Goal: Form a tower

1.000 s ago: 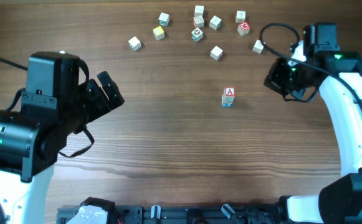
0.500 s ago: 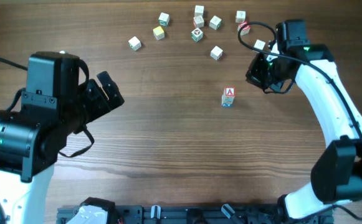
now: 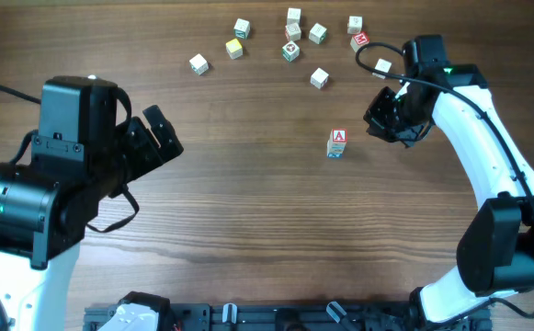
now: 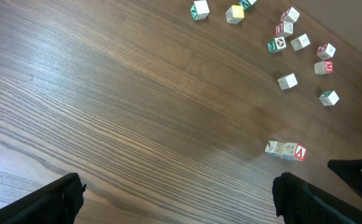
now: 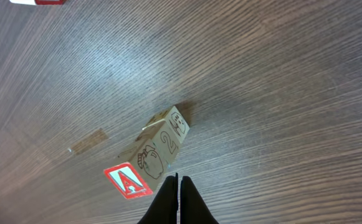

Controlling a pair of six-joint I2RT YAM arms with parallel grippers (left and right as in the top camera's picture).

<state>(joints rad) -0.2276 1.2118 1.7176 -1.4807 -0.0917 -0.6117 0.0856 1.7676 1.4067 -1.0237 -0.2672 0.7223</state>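
- Left fingers (image 4: 65, 196) spread wide, empty, parked by the table's (image 3: 248, 230) left edge, probably to keep clear.
- Tower (image 3: 337, 143) stands right of centre, "A" cube (image 5: 128, 180) topmost.
- Right fingers (image 5: 168, 202) clenched, empty, just beside the tower.
- Loose cubes (image 3: 318, 78) scattered along the far edge.

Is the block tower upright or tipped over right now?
Upright. From overhead the tower shows mainly its red A top; both wrist views show it three high, in one straight line.
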